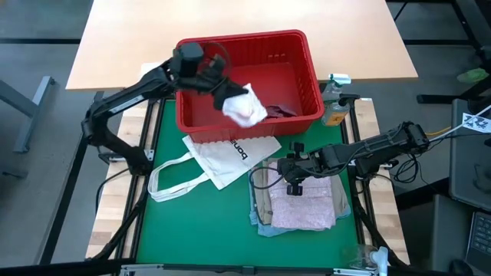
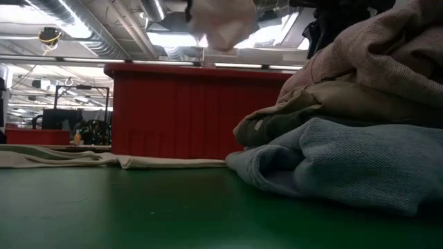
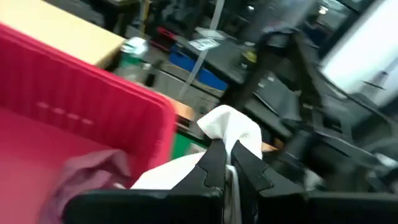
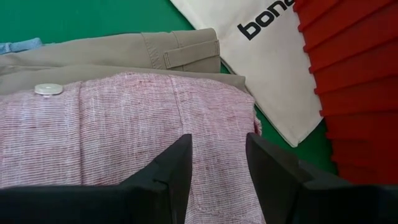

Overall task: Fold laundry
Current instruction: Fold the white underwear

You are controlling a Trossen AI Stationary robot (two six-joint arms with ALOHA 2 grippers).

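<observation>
One small white piece [image 1: 245,110] pinched between the closed fingers of the left gripper [image 1: 228,97], hanging crumpled below it over the red basket [image 1: 307,57]. Right gripper [image 1: 293,187], fingers apart, directly above the folded mottled pink garment [image 1: 305,207] topping the stack.

Red slotted basket [image 1: 307,73] on green mat [image 1: 199,222], white lettered tote bag [image 1: 222,157] just beside it.
</observation>
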